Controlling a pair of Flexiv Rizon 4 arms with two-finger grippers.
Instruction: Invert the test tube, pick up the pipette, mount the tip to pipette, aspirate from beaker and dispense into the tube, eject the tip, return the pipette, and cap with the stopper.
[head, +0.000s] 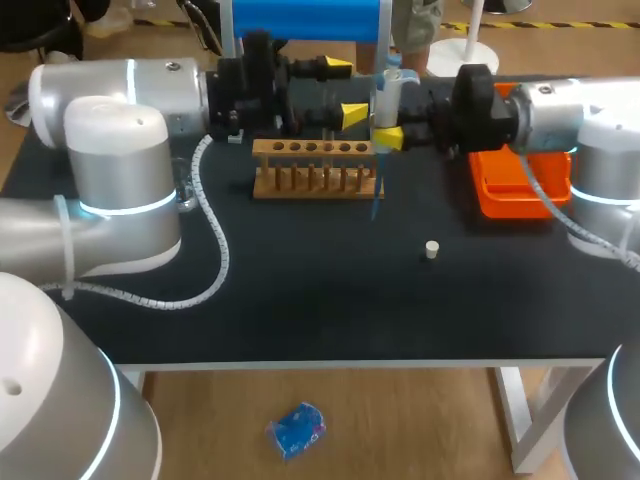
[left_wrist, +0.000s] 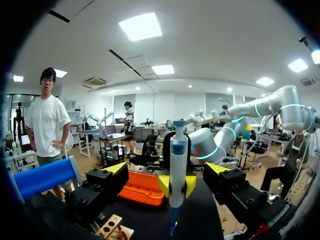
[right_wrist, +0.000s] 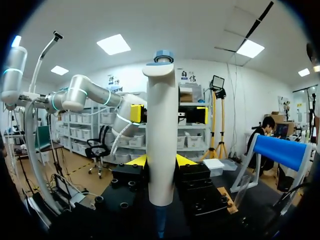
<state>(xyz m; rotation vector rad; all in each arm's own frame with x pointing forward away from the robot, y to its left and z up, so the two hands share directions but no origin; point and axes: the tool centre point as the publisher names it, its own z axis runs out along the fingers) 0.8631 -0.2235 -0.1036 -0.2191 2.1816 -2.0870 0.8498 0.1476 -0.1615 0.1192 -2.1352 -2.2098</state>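
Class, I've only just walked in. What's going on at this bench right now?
The right gripper holds the pipette upright high above the table, fingers shut on its body, with a blue tip on its end. The left gripper faces it, fingers open. The stopper lies loose on the table.

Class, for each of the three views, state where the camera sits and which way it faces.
Head view: above and behind, looking down on the table; left arm and right arm show.
Left wrist view: on the left arm, looking along its open fingers toward the pipette.
Right wrist view: on the right arm, facing the left arm; right gripper holds the pipette.
Shared: the pipette.
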